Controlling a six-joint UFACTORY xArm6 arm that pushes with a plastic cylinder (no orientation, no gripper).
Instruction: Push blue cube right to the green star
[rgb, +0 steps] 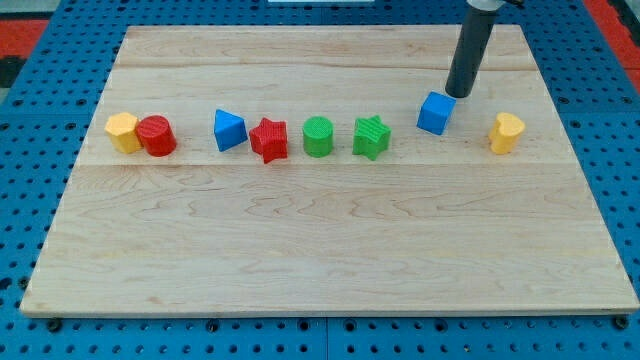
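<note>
A wooden board (330, 250) lies on a blue pegboard (20, 200), with a row of small blocks across its far half. At the far left, a yellow block (122, 131) touches a red cylinder (157, 135). To their right, well apart, sits a blue triangle (229, 130), then a red star (268, 139) just beside it, a green cylinder (318, 136) and the green star (371, 136). Right of the green star, with a small gap between them and slightly farther back, stands the blue cube (435, 112), turned at an angle. My tip (458, 94) rests at the cube's far right corner, touching or nearly so; the rod carries no jaws. At the far right, near the cube but apart from it, sits a second yellow block (506, 132).
</note>
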